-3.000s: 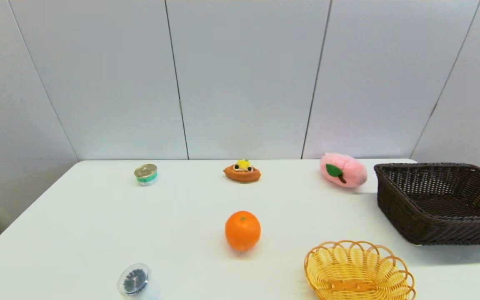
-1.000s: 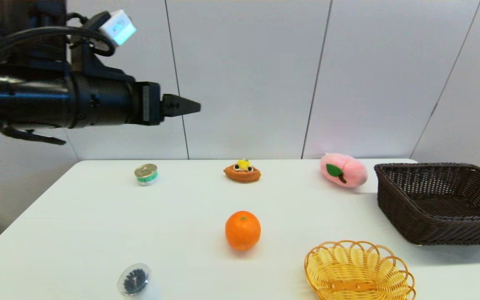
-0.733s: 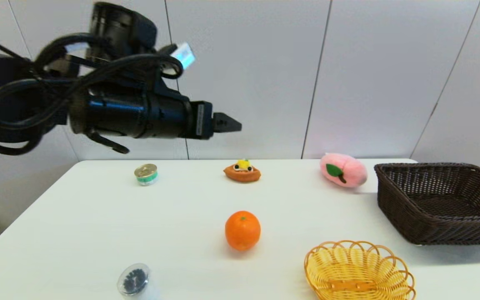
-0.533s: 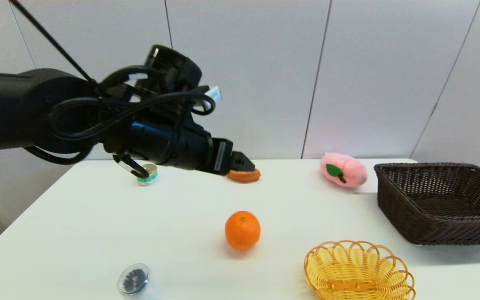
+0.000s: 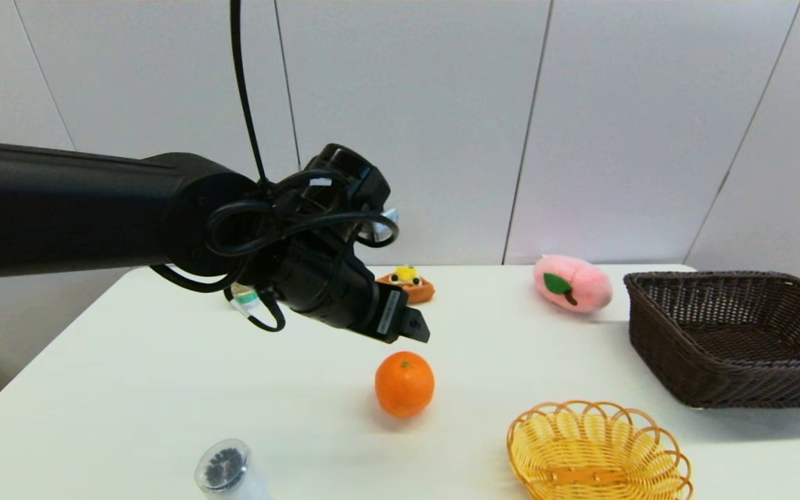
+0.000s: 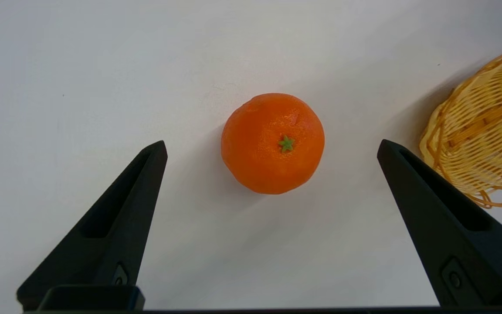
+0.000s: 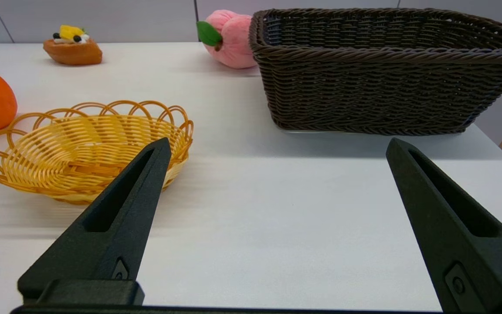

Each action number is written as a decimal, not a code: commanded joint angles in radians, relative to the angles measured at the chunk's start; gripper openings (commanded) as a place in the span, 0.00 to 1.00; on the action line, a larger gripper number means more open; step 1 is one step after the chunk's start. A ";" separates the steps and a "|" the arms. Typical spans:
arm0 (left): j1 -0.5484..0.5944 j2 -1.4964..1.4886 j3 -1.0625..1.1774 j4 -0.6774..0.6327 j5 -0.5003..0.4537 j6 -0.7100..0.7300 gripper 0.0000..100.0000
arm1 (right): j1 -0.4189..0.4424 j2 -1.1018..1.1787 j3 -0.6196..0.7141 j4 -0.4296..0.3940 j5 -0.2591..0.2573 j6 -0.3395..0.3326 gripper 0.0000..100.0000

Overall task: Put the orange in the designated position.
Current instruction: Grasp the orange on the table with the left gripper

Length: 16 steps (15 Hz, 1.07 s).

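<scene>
The orange (image 5: pixel 404 384) sits on the white table (image 5: pixel 129 389) near the middle, stem dimple up. My left gripper (image 5: pixel 415 328) hangs a little above and behind it, pointing down, at the end of the arm reaching in from the left. In the left wrist view the orange (image 6: pixel 273 143) lies centred between the widely spread fingers (image 6: pixel 146 174) of the left gripper (image 6: pixel 272 147), which is open and not touching it. My right gripper (image 7: pixel 278 143) is open and empty, low over the table's near right. No mark for the designated position shows on the tabletop.
A yellow wicker basket (image 5: pixel 598 451) stands just right of the orange and a dark brown basket (image 5: pixel 733 333) farther right. At the back are a pink plush (image 5: pixel 572 283), a toy pastry (image 5: pixel 410 283) and a tin can (image 5: pixel 246 298) partly behind the arm. A clear jar (image 5: pixel 223 469) stands front left.
My left arm has swung in from the upper left and come down until its gripper hangs just above the orange. The orange and the other objects have not moved.
</scene>
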 commanded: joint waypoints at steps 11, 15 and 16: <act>-0.038 0.148 0.000 0.054 0.016 -0.004 1.00 | 0.000 0.000 0.000 0.000 0.000 0.000 1.00; -0.049 0.179 -0.026 0.042 0.016 -0.011 1.00 | 0.000 0.000 0.000 0.000 0.000 0.000 1.00; -0.053 0.187 -0.032 0.038 0.016 -0.011 1.00 | 0.000 0.000 0.000 0.000 0.000 0.000 1.00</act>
